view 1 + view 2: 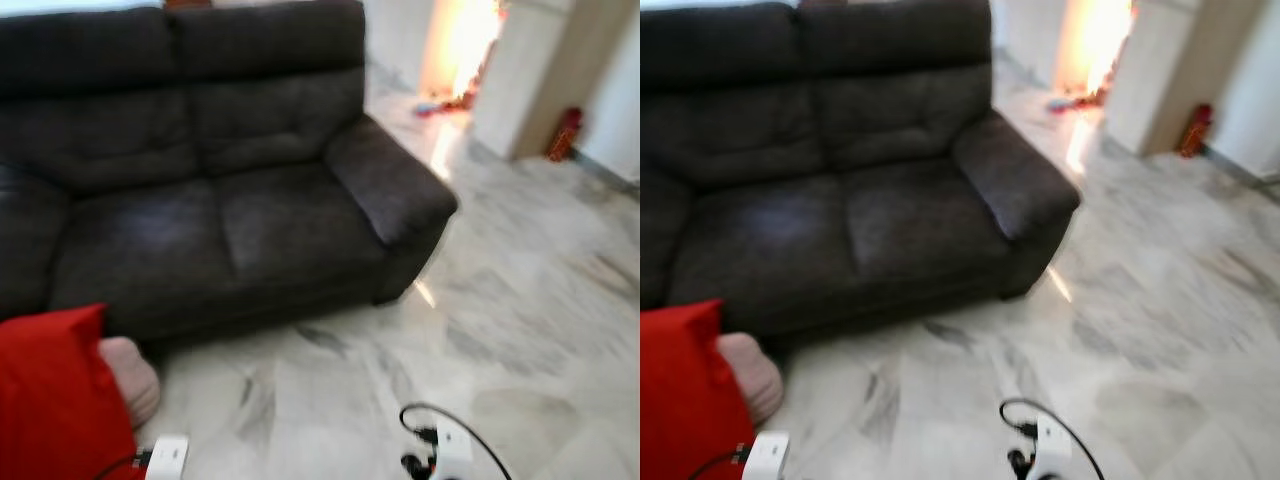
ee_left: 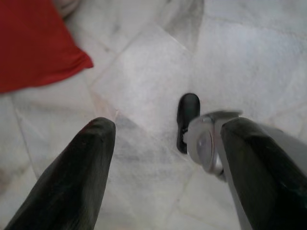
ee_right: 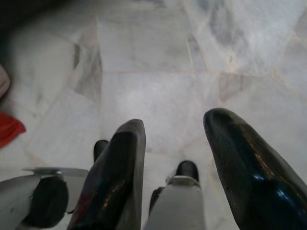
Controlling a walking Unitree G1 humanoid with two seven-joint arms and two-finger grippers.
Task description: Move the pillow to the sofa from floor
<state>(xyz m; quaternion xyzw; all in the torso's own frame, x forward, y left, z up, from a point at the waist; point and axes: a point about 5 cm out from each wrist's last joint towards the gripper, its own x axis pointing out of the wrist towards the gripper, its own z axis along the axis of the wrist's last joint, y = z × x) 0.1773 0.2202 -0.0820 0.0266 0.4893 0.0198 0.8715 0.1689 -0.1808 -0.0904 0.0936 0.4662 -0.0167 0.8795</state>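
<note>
On the glossy marble floor [image 1: 520,300], beside the plush charcoal sofa [image 1: 200,170], lies the red fabric pillow [image 1: 55,400], against a pink cushion [image 1: 135,375]. Left gripper [image 2: 163,158] and right gripper [image 3: 175,158] hang above tiles, jaws released, their 2 black fingers apart.

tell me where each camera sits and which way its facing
Left eye view: on the head, looking forward and down at the dark sofa, red pillow and marble floor.
Right eye view: its stereo twin, same scene.
Left wrist view: on the left wrist, looking down past the open left gripper at floor and pillow corner.
Right wrist view: on the right wrist, looking down past the open right gripper at floor.
Both wrist views share the robot's black foot.
</note>
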